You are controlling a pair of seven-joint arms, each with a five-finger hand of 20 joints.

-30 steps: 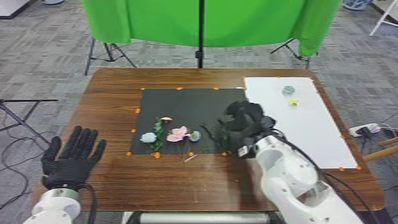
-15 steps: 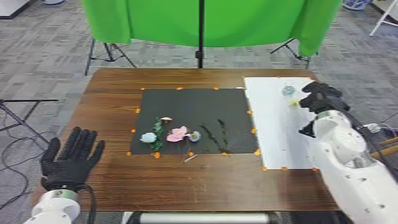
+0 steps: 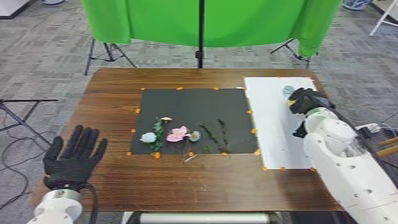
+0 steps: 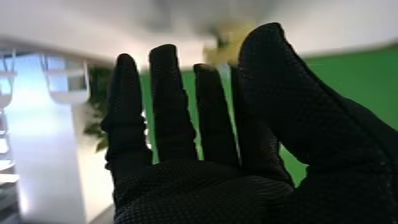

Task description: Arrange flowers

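Table (image 3: 111,95): brown, wood-grained. Mat (image 3: 191,107): solid black. Sheet (image 3: 277,150): plain white. Backdrop cloth (image 3: 151,22): solid green. Open flower (image 3: 178,134): pink. Round flower (image 3: 148,137): pale blue. Left hand (image 3: 69,167), right hand (image 3: 307,100): black. Leafy stem (image 3: 158,135): green.

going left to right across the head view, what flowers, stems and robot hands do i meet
left robot hand, pale blue flower, pink flower, grey-blue flower, dark green stems, right robot hand

Head view: mounted high, facing forward and down over table (image 3: 108,107). Right wrist view: wrist mount, close range, facing along right hand (image 3: 309,101). Shared coverage: right hand, green cloth (image 3: 155,22) (upper head frame).
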